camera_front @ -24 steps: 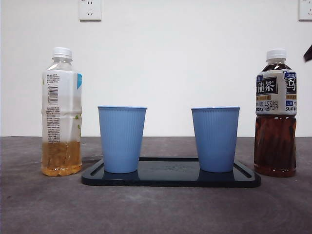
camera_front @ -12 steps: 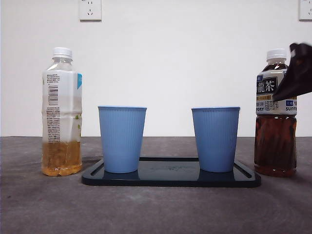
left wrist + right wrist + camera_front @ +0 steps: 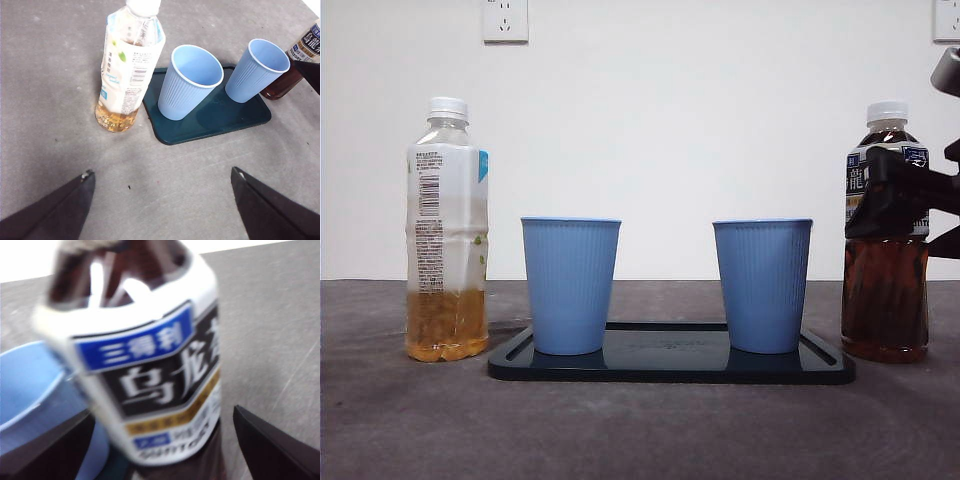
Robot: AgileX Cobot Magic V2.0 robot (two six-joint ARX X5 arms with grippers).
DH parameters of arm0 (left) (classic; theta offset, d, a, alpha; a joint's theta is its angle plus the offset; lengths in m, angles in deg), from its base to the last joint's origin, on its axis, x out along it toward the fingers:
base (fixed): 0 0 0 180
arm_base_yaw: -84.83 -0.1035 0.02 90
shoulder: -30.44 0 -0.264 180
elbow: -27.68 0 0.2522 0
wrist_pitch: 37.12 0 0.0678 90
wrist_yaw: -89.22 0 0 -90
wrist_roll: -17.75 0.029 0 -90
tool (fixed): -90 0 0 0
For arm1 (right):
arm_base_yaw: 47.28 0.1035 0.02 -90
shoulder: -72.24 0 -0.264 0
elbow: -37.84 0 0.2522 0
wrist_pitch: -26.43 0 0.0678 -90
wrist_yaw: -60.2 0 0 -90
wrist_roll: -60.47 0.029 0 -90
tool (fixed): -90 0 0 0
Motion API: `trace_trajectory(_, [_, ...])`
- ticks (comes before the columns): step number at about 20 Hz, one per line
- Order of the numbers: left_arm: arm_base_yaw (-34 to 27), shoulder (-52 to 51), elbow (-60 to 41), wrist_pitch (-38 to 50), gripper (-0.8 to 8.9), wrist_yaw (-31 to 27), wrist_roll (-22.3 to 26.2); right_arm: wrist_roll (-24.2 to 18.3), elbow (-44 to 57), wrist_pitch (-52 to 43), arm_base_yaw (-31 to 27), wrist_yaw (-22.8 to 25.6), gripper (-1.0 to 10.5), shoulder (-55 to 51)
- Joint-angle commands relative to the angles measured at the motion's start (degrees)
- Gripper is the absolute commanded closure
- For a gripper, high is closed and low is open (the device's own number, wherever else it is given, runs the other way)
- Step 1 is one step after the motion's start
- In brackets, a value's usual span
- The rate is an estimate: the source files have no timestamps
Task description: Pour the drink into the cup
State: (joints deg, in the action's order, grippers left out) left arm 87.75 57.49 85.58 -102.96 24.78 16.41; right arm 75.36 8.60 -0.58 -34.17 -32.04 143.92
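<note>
A dark tea bottle (image 3: 885, 290) with a white cap stands right of the black tray (image 3: 670, 367). My right gripper (image 3: 902, 195) is at its label, coming in from the right edge. In the right wrist view the open jaws stand on either side of the bottle (image 3: 145, 365), apart from it. Two blue cups (image 3: 570, 285) (image 3: 762, 285) stand upright on the tray. A pale tea bottle (image 3: 446, 230) stands left of the tray. My left gripper (image 3: 160, 200) is open and empty, above the table short of the pale bottle (image 3: 127, 65).
A white wall with two sockets (image 3: 505, 20) stands behind the grey table (image 3: 640, 430). The right cup (image 3: 30, 405) is close beside the dark bottle.
My right gripper has come down from the top right corner to the dark tea bottle's label, its jaws on either side of it. The bottles, cups and tray have not moved.
</note>
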Motion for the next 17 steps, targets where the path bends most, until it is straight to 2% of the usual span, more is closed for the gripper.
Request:
trace_trajectory(1, [0.11, 0.24, 1.25, 0.48, 3.75, 0.22, 0.68, -0.39, 0.0, -4.35, 0.0, 1.9, 5.1, 3.39])
trace_trajectory(5, [0.11, 0.24, 1.25, 0.57, 3.75, 0.22, 0.68, -0.39, -0.81, -9.57, -0.24, 1.92, 5.1, 7.34])
trace_trajectory(10, [0.11, 0.24, 1.25, 0.66, 3.76, 0.2, 0.68, -1.29, -1.51, -10.25, -0.22, 1.6, 7.5, 8.74])
trace_trajectory(12, [0.11, 0.24, 1.25, 0.66, 3.76, 0.2, 0.7, -2.32, -1.51, -9.97, -0.22, -0.31, 8.4, 8.24])
trace_trajectory(15, [0.11, 0.24, 1.25, 0.66, 3.75, 0.2, 0.7, -2.8, -1.9, -5.49, -0.22, -2.08, 8.8, 4.9])
trace_trajectory(17, [0.11, 0.24, 1.25, 0.68, 3.75, 0.17, 0.7, -5.66, -3.65, 2.12, -0.22, -1.9, 8.8, 1.07])
